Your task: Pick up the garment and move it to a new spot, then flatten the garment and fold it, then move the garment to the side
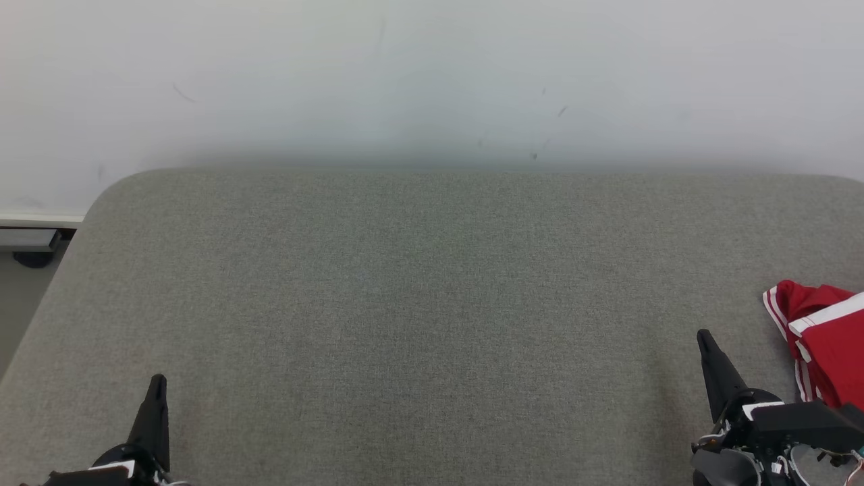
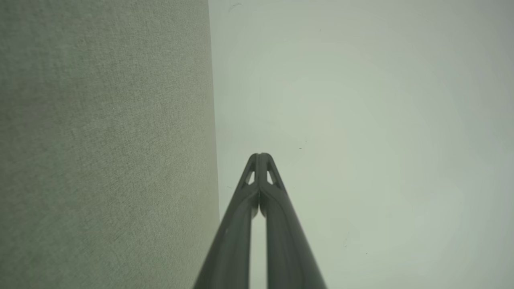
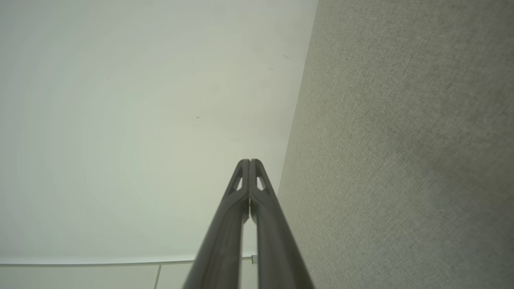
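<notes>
The red garment lies bunched at the right edge of the grey upholstered surface, nearer its front than its back, and the head view's right border cuts it off. The part that shows runs roughly front to back along that edge; which end is which cannot be told. The cloth is bright red and looks smooth. A set of thin white stripes follows its left-hand hem, and a broader white band crosses its upper part at a slant. Folds crumple it, so its full shape stays hidden. No brand, label or writing can be read on it.

The right gripper hangs over the front right part of the surface, just beside the garment but apart from it. Its two dark fingers are pressed together at the tips with nothing between them. The left gripper is over the front left corner area, its fingers likewise together and empty. Both point toward the white wall behind the surface.
</notes>
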Controlling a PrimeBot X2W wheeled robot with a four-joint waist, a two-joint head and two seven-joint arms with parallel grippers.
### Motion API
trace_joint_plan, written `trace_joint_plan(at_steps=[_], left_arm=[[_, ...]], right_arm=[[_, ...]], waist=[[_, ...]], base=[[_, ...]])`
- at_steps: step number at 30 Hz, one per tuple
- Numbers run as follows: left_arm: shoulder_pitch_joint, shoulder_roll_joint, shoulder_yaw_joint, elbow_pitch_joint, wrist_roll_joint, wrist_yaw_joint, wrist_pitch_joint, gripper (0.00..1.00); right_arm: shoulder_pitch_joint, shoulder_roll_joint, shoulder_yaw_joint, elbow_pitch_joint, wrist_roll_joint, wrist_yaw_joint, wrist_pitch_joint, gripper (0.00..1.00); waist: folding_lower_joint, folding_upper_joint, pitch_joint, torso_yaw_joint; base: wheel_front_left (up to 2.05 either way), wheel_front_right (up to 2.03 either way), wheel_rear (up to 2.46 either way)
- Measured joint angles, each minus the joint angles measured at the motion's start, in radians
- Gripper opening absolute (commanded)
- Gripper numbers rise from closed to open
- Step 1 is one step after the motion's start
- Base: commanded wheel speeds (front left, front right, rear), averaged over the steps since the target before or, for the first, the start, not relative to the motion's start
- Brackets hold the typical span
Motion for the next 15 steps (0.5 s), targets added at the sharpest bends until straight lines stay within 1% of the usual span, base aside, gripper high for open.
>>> trace_joint_plan(at_steps=[15], left_arm=[[0.0,0.0,0.0,0.0,0.0,0.0,0.0,0.0]], right_arm=[[0.0,0.0,0.0,0.0,0.0,0.0,0.0,0.0]], waist=[[0.0,0.0,0.0,0.0]], base=[[0.0,0.0,0.0]])
